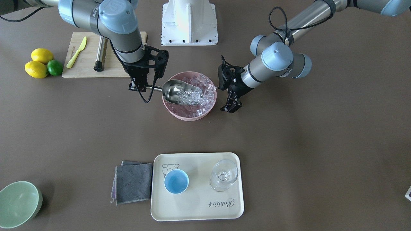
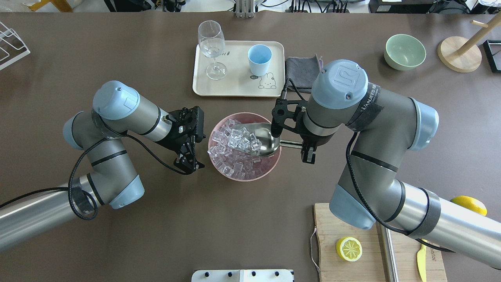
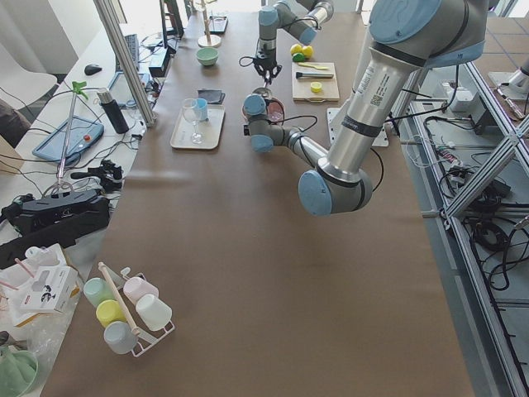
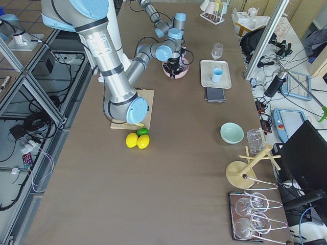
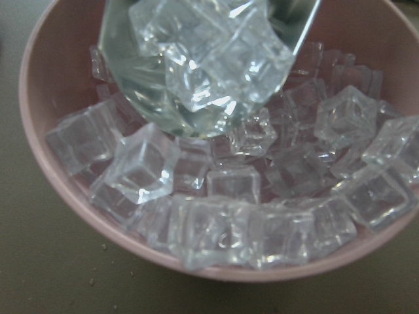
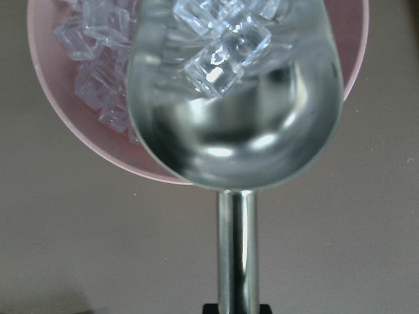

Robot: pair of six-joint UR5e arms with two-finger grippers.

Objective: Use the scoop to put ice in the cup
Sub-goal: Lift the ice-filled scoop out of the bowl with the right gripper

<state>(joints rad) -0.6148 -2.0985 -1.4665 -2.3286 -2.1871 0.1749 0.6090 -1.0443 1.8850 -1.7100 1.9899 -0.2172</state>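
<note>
The silver scoop [image 1: 175,91] hangs over a pink bowl [image 1: 189,116] heaped with clear ice [image 1: 207,91]. Several cubes lie in its trough [image 2: 242,140]. My right gripper [image 2: 304,145] is shut on the scoop's rod handle, just outside the bowl's rim. The right wrist view shows the trough [image 6: 236,131] from behind, with cubes at its far end. My left gripper [image 2: 190,164] hangs empty and open beside the bowl's other side; its camera looks at the ice [image 5: 262,216] and the scoop's mouth [image 5: 137,98]. The light-blue cup [image 1: 176,181] stands empty on a cream tray [image 1: 199,205].
A clear stemmed glass [image 1: 224,175] shares the tray, and a grey cloth [image 1: 133,183] lies beside it. A pale green bowl [image 1: 17,203] sits near the table edge. A wooden board [image 1: 86,64] with a yellow knife and steel cylinder, and lemons and a lime [image 1: 55,68], lie behind my right arm.
</note>
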